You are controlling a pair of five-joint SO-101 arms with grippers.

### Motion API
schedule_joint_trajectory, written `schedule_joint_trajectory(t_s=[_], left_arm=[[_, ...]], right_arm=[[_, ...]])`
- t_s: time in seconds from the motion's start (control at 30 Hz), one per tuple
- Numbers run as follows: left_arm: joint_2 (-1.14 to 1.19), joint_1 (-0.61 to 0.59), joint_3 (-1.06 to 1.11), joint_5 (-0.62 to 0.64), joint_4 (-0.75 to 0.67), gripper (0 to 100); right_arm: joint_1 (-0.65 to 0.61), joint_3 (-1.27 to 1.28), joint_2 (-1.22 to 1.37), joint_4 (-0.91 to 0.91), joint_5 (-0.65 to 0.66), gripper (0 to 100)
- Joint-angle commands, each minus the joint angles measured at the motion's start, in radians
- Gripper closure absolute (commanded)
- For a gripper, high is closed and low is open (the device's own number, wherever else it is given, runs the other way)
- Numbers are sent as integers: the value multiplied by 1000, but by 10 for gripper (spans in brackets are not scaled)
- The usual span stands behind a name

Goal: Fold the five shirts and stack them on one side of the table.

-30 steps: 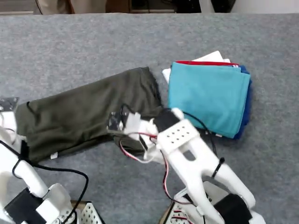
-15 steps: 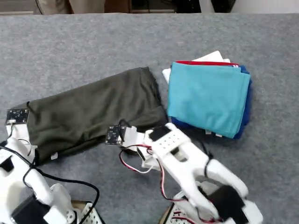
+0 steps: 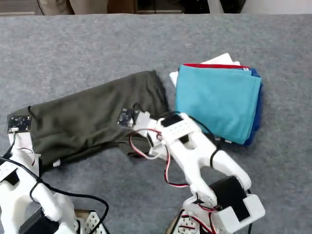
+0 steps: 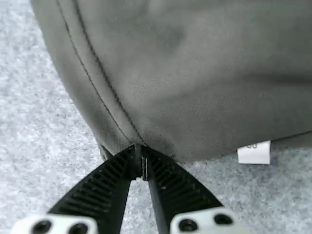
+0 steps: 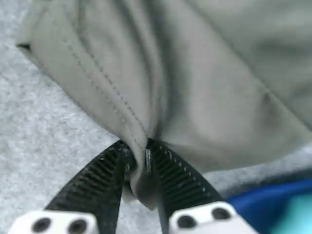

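Two arms meet the olive shirt [image 3: 97,117] spread on the grey table [image 3: 73,44] in the high view, the folded stack [image 3: 217,105] just beside it. Left wrist view: the left fingers [image 4: 139,165] are clamped together on its stitched hem. Right wrist view: the right fingers [image 5: 138,157] pinch a bunched edge, blue fabric [image 5: 261,209] beside them

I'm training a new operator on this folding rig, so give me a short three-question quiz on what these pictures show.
1. True or false: the turquoise shirt lies on top of the blue shirt.
2. The left gripper has its jaws shut on: A) the olive shirt; B) a sock; C) nothing.
3. How many grippers pinch the olive shirt's edge?
Key: 1 true; 2 A; 3 two, since the right gripper pinches it too.
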Motion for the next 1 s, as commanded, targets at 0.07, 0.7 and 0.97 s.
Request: schedule_joint_trajectory(t_s=[0.07,0.7,0.97], left_arm=[[-7,18,2,12,-14,981],[-7,21,3,12,-15,981],[-5,23,0,12,-15,981]], right_arm=[[24,-249,-2,169,-6,996],[-25,-1032,573,230,233,969],[-137,-1125,578,302,226,590]])
